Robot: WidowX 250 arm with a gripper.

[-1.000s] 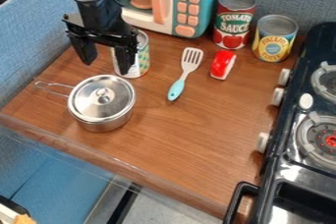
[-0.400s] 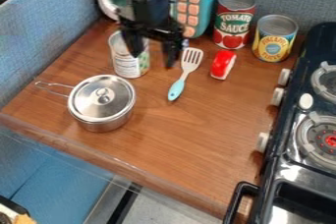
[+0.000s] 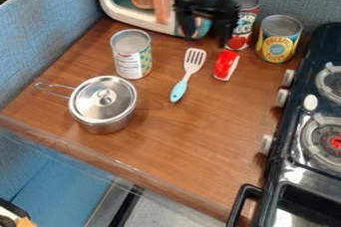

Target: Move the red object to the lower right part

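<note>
You have the end effector (image 3: 207, 39) near the top of the camera view, overlapping the toy microwave (image 3: 132, 18) and part of the red can (image 3: 244, 31); its arm is blurred, but its two fingers appear spread apart. Your red object (image 3: 226, 65) lies on the upper right part of the worktop (image 3: 193, 131), just right of the spatula (image 3: 185, 77) and near the yellow can (image 3: 277, 42). To your left stand a patterned can (image 3: 132, 57) and a lidded pot (image 3: 102, 104). The stove (image 3: 286, 144) is along the right side.
</note>
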